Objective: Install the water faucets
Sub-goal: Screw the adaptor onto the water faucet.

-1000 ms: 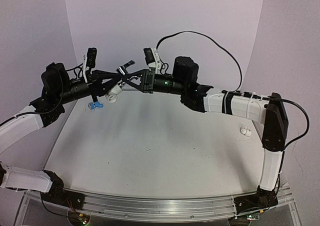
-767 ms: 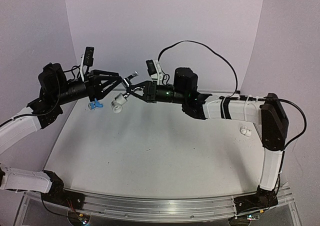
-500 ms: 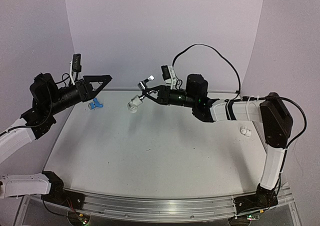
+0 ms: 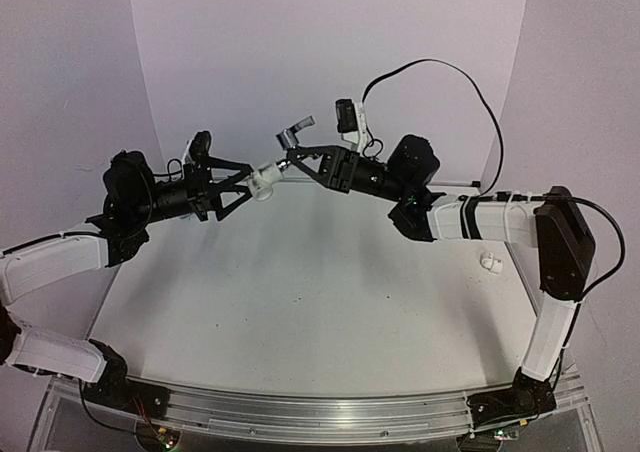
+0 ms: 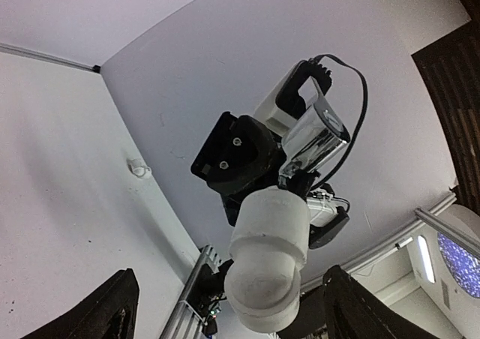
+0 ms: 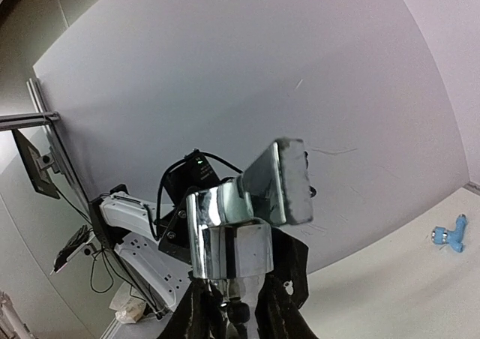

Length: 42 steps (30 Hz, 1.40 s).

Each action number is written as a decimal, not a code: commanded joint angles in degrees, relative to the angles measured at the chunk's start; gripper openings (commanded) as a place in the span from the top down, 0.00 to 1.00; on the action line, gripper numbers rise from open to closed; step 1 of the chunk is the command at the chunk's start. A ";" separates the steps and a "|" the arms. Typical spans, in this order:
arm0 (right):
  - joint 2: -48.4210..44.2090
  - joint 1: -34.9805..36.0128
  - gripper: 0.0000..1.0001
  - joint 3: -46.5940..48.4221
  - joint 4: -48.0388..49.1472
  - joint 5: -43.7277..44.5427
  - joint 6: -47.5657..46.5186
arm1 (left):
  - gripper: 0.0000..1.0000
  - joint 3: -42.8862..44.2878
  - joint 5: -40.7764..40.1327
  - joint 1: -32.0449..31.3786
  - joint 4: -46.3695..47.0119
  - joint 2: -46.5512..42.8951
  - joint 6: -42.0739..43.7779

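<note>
Silver faucet (image 5: 315,140) on white fitting (image 5: 266,256) is pinched aloft at twelve o'clock by right gripper (image 4: 288,162). Left gripper (image 4: 248,184) is spread wide, seemingly around the fitting. Misaligned closing could twist it loose.

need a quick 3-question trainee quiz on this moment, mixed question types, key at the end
1. True or false: the right gripper is shut on the silver faucet.
2. Where is the blue faucet? A) lying on the table B) held between fingers C) screwed into a fitting
3. Fill in: the fingers of the left gripper stand ___ on either side of the white fitting that sits on the silver faucet, without touching it.

Key: 1 true; 2 A; 3 open
</note>
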 commanded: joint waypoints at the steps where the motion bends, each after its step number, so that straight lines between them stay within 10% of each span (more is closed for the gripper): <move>1: -0.11 0.40 1.00 4.64 9.80 -1.35 3.94 | 0.12 2.69 6.10 -0.12 11.17 3.13 -3.97; 26: 2.12 1.58 1.00 7.07 7.87 -0.72 3.51 | 0.37 8.21 10.23 -4.08 18.26 7.90 -3.05; 36: 0.44 3.28 1.00 7.30 -1.19 1.62 -1.69 | 0.99 8.80 7.98 -4.63 10.94 6.17 7.28; 42: -0.05 4.01 1.00 9.84 -12.85 2.67 -1.98 | 1.00 12.92 1.21 -3.95 -9.69 3.04 28.88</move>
